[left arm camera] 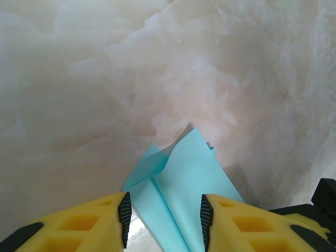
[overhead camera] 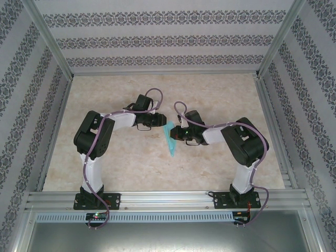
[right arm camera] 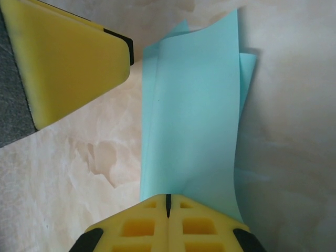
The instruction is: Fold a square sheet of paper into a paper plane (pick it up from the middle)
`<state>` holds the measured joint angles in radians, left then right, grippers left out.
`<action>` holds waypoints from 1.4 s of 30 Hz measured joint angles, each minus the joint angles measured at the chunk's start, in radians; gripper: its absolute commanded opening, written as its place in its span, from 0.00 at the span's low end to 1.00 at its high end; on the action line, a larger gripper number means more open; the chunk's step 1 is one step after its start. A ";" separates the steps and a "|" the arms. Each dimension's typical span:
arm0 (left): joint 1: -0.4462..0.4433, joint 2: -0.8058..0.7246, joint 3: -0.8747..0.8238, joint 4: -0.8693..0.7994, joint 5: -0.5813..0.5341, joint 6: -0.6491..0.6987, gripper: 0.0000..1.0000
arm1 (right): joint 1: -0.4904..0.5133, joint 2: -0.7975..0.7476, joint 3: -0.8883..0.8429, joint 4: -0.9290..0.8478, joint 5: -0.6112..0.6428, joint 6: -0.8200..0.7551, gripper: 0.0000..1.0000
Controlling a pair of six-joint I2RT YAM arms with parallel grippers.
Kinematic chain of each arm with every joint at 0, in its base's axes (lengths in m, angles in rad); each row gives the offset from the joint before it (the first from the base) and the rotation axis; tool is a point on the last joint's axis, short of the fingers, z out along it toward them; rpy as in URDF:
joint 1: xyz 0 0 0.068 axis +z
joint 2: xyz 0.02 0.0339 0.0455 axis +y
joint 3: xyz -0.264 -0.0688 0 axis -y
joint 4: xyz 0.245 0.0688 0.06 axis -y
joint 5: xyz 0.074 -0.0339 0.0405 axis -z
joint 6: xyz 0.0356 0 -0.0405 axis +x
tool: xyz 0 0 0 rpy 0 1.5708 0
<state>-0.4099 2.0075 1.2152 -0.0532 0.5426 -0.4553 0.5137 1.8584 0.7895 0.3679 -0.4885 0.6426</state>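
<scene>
Seen from above, two robot arms meet near the middle of a pale marbled surface (overhead camera: 126, 168). On the left, the left end effector (left arm camera: 165, 212) has its yellow fingers apart, straddling but not pinching a teal paper plane (left arm camera: 184, 178). The plane is half folded, long and pointed, and sits at the surface's centre. On the right, the right end effector (right arm camera: 168, 202) has its fingers pressed together, clamped on one edge of the paper. With the left side free, a pull or twist from the right would likely drag the paper, spring its loose flaps open or skew the crease. It is hard to tell whether the paper rests flat or is lifted, or how many layers are pinched.
</scene>
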 measured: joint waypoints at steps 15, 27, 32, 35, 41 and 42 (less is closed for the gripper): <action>-0.010 0.009 -0.001 -0.004 0.007 -0.002 0.44 | -0.017 -0.170 -0.068 -0.037 -0.004 0.000 0.23; -0.016 0.010 -0.002 -0.004 0.008 -0.002 0.43 | -0.045 -0.198 -0.111 -0.097 0.001 0.010 0.28; -0.016 0.010 -0.002 -0.004 0.008 -0.001 0.43 | -0.045 -0.168 -0.111 -0.053 -0.035 0.038 0.20; -0.016 0.010 -0.002 -0.004 0.008 -0.001 0.43 | -0.045 -0.148 -0.109 -0.042 -0.049 0.048 0.14; -0.016 0.012 -0.002 -0.004 0.013 0.002 0.43 | -0.045 -0.127 -0.085 -0.039 -0.059 0.052 0.04; -0.015 0.013 -0.002 -0.003 0.014 0.003 0.43 | -0.045 -0.126 -0.079 -0.039 -0.060 0.049 0.03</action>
<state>-0.4252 2.0201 1.2133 -0.0566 0.5571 -0.4526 0.4690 1.7329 0.7105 0.3294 -0.5484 0.6918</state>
